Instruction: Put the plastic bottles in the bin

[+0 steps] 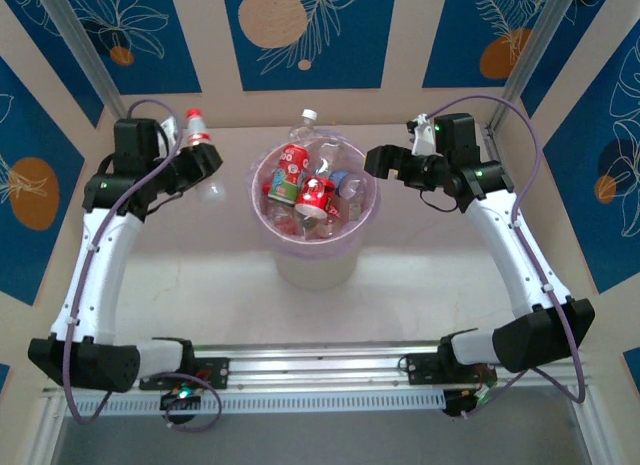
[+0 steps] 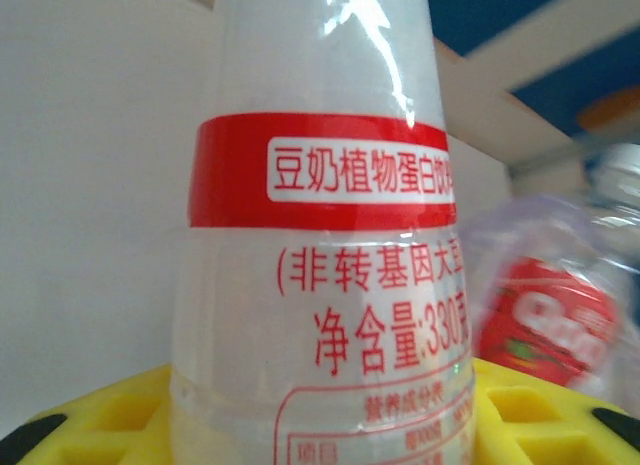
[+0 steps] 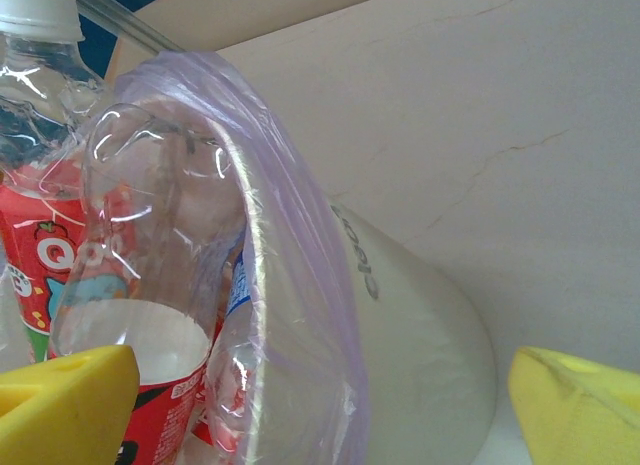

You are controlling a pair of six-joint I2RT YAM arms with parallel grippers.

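The bin (image 1: 312,267), a white pail with a purple liner, stands mid-table with several plastic bottles (image 1: 316,195) piled in it; a white-capped one (image 1: 310,120) sticks up at the back. To the bin's left, my left gripper (image 1: 203,163) is closing on an upright, red-capped bottle (image 1: 198,130). In the left wrist view that bottle (image 2: 320,285) fills the gap between the yellow fingers (image 2: 110,415), with the bin (image 2: 545,305) to its right. My right gripper (image 1: 378,163) hangs open at the bin's right rim. Its yellow fingers (image 3: 70,390) straddle the liner edge (image 3: 300,285) and hold nothing.
Patterned blue and beige walls close in the table on three sides, with metal posts (image 1: 80,55) in the back corners. A metal rail (image 1: 320,365) with both arm bases runs along the near edge. Bare tabletop (image 1: 200,295) lies in front of the bin.
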